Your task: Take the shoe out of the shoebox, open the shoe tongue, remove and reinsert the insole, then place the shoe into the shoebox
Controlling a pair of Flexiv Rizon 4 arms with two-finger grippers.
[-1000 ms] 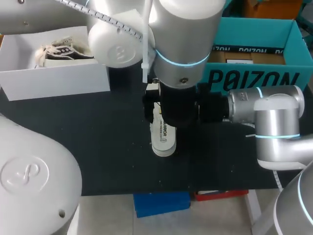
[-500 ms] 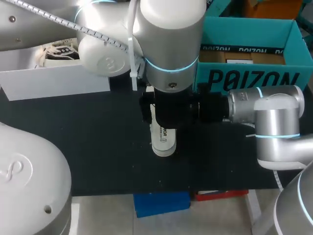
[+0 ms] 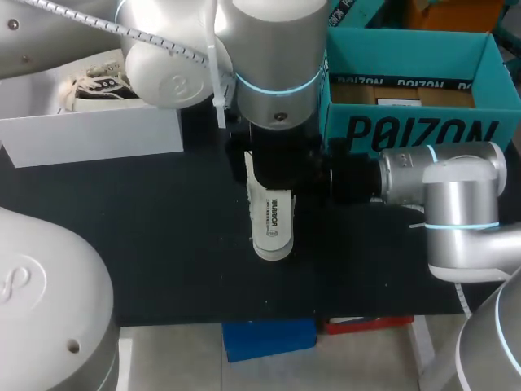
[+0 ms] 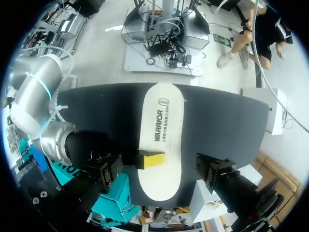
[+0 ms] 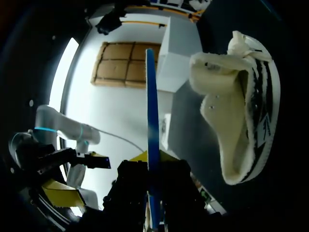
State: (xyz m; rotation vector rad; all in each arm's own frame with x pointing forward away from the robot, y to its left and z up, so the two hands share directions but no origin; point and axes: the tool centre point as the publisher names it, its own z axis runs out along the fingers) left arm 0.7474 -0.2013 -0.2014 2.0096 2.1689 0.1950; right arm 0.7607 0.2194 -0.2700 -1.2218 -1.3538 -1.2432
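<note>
Jo: Over the last second the left arm had slid toward the far side of the counter, so more of the insole lay bare than before. Did the insole itself shift?

Sam: No, it kept its spot, held flat by the right hand above the dark counter near the middle, printed side up. The right arm had not budged either.

Jo: How was the left hand set?

Sam: Wide. In its wrist view the right hand's yellow fingertip sat over one long edge of the insole, toward the end nearer the hand. The left hand's own fingers stood clear of both edges, off the insole. So it gripped nothing.

Jo: And the right hand?

Sam: Closed on the edge of the insole. A thin blue strip, seen edge-on, ran straight out from it, and that was the insole.

Jo: Where was the shoe?

Sam: Out of the box, seen against the dark counter, ahead of the right hand and off to one side of the blue strip, apart from it. Its opening faced the camera, pale lining showing, black stripes down its flank. In the head view the insole and the left arm mostly covered it.

Jo: The boxes?

Sam: The white shoebox stood at the far left with another shoe inside, partly behind the left arm's elbow. The teal box stood at the far right, just behind the right arm's wrist.
</note>
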